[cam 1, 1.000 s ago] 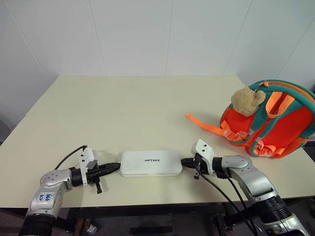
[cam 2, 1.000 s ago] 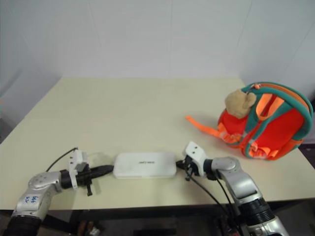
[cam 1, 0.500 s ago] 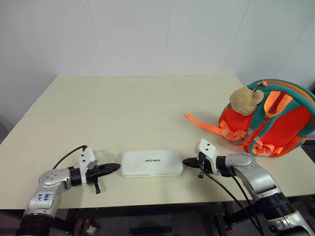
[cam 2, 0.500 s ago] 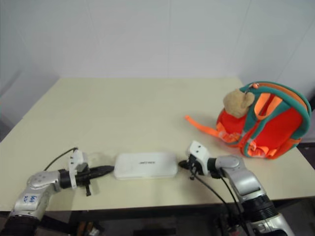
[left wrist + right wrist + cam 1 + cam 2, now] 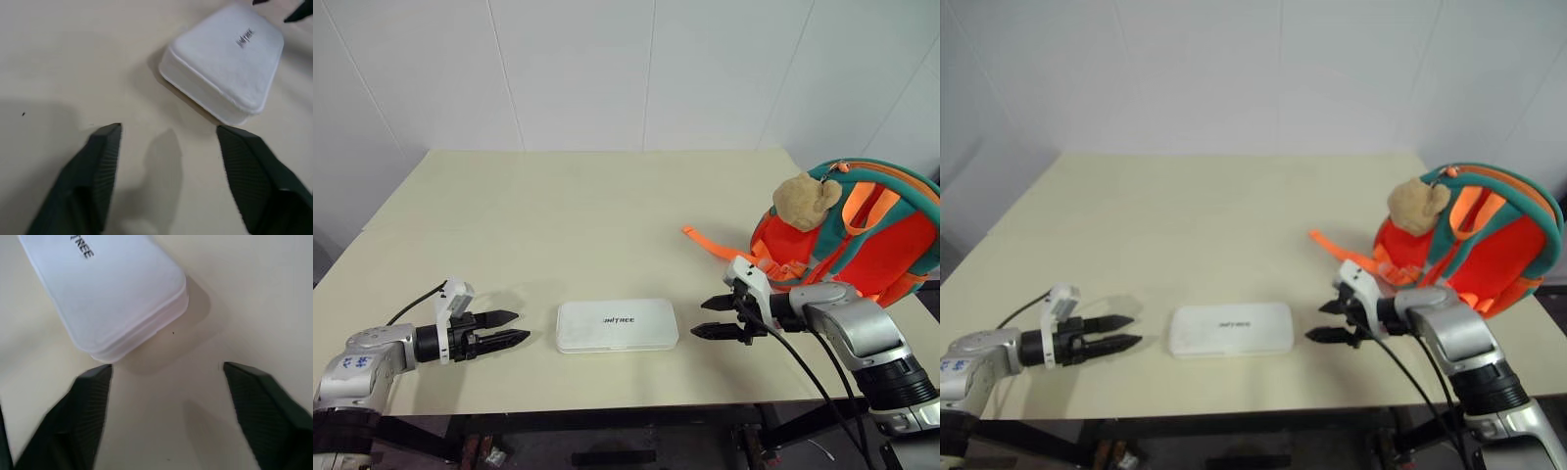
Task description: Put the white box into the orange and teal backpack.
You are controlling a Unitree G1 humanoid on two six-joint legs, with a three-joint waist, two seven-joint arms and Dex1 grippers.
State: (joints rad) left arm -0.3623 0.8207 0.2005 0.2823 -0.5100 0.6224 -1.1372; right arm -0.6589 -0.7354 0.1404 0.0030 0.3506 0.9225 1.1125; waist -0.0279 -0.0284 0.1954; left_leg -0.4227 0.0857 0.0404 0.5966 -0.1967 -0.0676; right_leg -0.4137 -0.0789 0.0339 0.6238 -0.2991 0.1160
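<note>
The white box [image 5: 617, 325] lies flat near the table's front edge, dark lettering on its lid. My left gripper [image 5: 513, 327] is open a short way off its left end, touching nothing. My right gripper [image 5: 703, 317] is open just off its right end, also empty. Both wrist views show the box's end [image 5: 226, 63] [image 5: 112, 293] lying beyond the spread fingers. The orange and teal backpack [image 5: 862, 245] stands at the table's right edge, a tan plush bear [image 5: 805, 200] hanging on it.
An orange strap [image 5: 717, 248] trails from the backpack onto the cream table [image 5: 568, 215] toward the middle. A white wall rises behind the far edge. Black cables hang from both wrists at the table's front edge.
Both grippers were shut with their tips against the box's ends; now both have opened and drawn back outward and a little upward. The box lies where it was.
</note>
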